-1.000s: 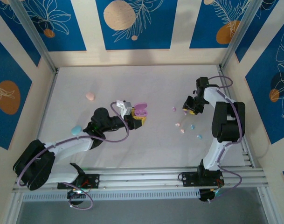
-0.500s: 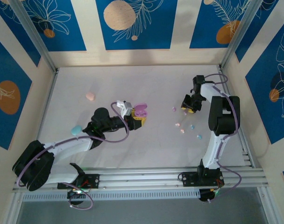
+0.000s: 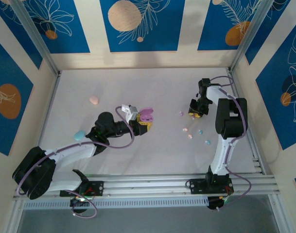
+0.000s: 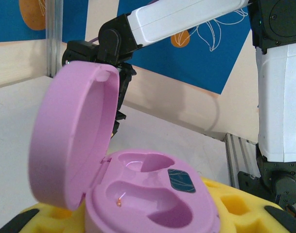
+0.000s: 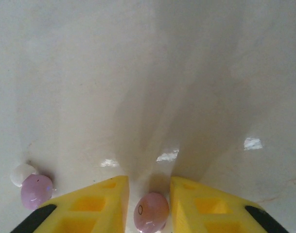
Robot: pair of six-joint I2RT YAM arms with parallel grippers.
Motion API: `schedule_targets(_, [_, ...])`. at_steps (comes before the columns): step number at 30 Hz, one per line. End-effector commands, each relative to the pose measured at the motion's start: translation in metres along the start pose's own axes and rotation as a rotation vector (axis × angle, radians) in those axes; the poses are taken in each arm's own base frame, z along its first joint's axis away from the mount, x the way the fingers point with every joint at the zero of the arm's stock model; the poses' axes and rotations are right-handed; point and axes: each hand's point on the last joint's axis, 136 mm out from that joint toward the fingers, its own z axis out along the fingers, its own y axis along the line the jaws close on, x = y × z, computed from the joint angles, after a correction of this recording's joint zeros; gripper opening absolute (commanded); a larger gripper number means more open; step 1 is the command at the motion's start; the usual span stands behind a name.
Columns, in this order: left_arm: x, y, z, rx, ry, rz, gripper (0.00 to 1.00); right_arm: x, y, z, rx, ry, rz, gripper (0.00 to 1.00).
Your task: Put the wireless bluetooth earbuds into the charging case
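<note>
Wireless bluetooth earbuds (image 3: 190, 136) lie loose on the right part of the pale tabletop (image 3: 152, 87) in the overhead view: pink, light blue and one purple, near one another but apart. The tabletop is boxed in by beige walls with blue panels (image 3: 140, 24) that carry white leaf drawings and orange discs. The right claw (image 3: 195, 114) is down at the far end of that scatter, just beside the purple bit. A closed pink case (image 3: 94, 100) rests at the far left and a light blue case (image 3: 79, 135) nearer the left edge, well apart. Near the middle, the left claw (image 3: 143, 122) is clamped on the open charging case (image 3: 147, 115). In the left wrist view the charging case sits between yellow fingers (image 4: 235, 206), its lid (image 4: 75, 141) standing up on the left. Both moulded wells (image 4: 152, 199) are empty, with a small dark patch beside them. In the right wrist view a pink earbud (image 5: 151, 211) sits on the tabletop between the two yellow fingers (image 5: 101, 204), close to each. They are not yet pressing on it. Another pinkish-purple earbud (image 5: 36, 190) lies to the left, touching a small white bit (image 5: 21, 174).
</note>
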Motion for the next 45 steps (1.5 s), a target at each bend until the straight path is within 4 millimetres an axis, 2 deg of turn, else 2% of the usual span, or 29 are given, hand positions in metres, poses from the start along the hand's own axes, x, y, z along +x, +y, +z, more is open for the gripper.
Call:
schedule_targets(1, [-0.014, -0.006, -0.001, 0.012, -0.034, 0.044, 0.28, 0.001, 0.000, 0.002, 0.026, 0.020, -0.034, 0.29])
schedule_targets(19, [-0.012, -0.005, 0.002, 0.010, -0.011, 0.033, 0.28, 0.011, 0.003, 0.009, 0.066, 0.057, -0.078, 0.22])
schedule_targets(27, [-0.011, -0.004, 0.001, -0.001, -0.008, 0.038, 0.28, 0.020, 0.003, 0.007, 0.077, 0.060, -0.090, 0.21])
schedule_targets(33, [-0.014, -0.003, 0.000, -0.009, -0.011, 0.046, 0.27, 0.036, 0.005, 0.013, 0.066, 0.098, -0.111, 0.22])
schedule_targets(45, [-0.014, -0.001, 0.002, -0.016, -0.005, 0.048, 0.27, 0.037, 0.004, 0.015, 0.075, 0.114, -0.119, 0.22])
